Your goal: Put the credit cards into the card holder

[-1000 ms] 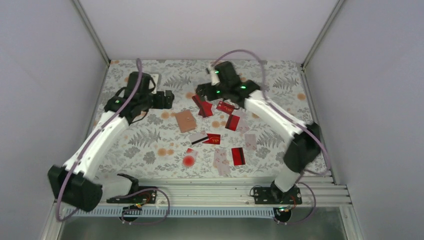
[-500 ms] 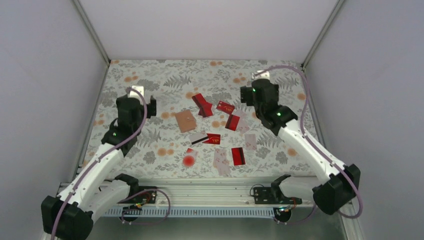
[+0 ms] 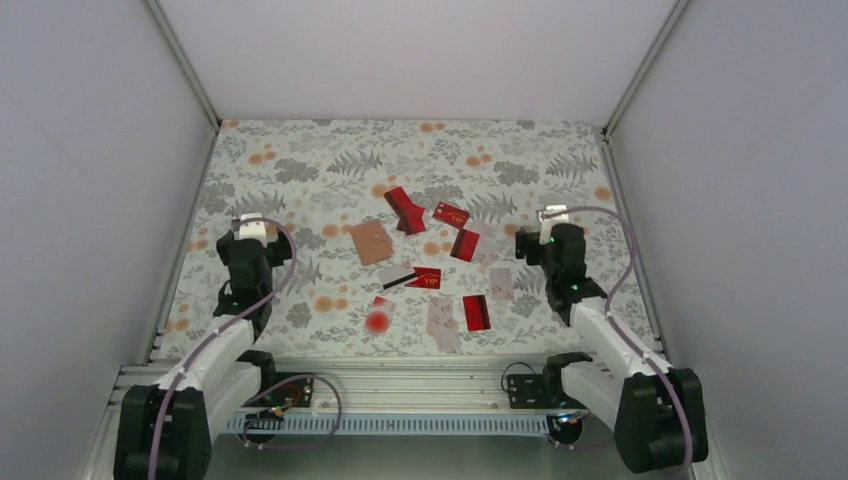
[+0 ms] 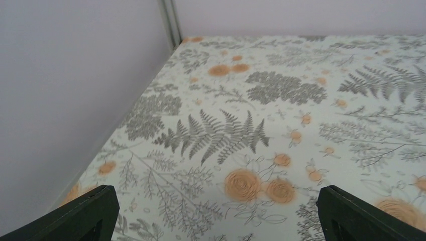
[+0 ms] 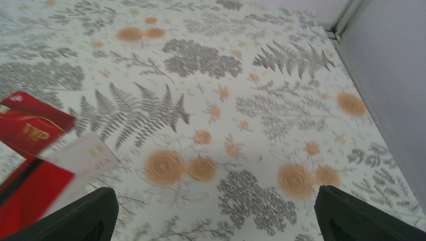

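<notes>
The tan card holder (image 3: 371, 242) lies shut on the floral table, left of centre. The credit cards lie scattered round it: red ones (image 3: 405, 210), (image 3: 450, 214), (image 3: 465, 245), (image 3: 425, 278), (image 3: 476, 312), a striped one (image 3: 397, 277) and pale ones (image 3: 500, 283), (image 3: 440, 320). My left gripper (image 3: 247, 243) is open and empty at the left side, far from the holder; its view (image 4: 216, 223) holds only tablecloth. My right gripper (image 3: 551, 243) is open and empty, right of the cards. Its view (image 5: 216, 223) shows a red VIP card (image 5: 30, 123), a pale card (image 5: 83, 158) and a red black-striped card (image 5: 25, 196) at the left.
A round red spot (image 3: 377, 322) sits on the cloth near the front. Grey walls enclose the table left (image 4: 75, 75), right (image 5: 397, 75) and at the back. A metal rail (image 3: 420, 375) runs along the near edge.
Both arms have drawn back from the far middle of the table towards the near edge, the left one to the left side and the right one to the right. Cards and holder have not moved.
</notes>
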### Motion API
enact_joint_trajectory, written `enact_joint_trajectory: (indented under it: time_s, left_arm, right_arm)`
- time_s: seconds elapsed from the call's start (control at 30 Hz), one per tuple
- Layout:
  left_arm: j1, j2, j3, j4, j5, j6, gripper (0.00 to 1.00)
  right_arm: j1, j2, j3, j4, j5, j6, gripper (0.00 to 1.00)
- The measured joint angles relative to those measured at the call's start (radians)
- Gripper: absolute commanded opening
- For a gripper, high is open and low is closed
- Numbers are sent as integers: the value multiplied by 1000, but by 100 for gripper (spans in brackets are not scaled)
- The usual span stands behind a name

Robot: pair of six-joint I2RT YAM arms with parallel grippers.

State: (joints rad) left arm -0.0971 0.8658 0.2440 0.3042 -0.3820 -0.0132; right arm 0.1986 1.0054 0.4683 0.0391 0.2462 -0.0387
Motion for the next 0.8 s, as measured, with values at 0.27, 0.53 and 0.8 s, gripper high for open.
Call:
enact_joint_trajectory:
  time_s: [0.27, 0.53, 0.8]
  left_arm:
    - [92, 128, -70, 231, 78, -26, 98]
    - [137, 352, -65, 463, 123, -23, 97]
    - [145, 592, 30, 659, 227, 15, 95]
  right_arm:
    - [-162, 33, -192, 373, -228, -24, 99]
    - [-208, 317, -190, 709, -355, -24, 99]
    - [-227, 503, -80, 837, -454, -7, 99]
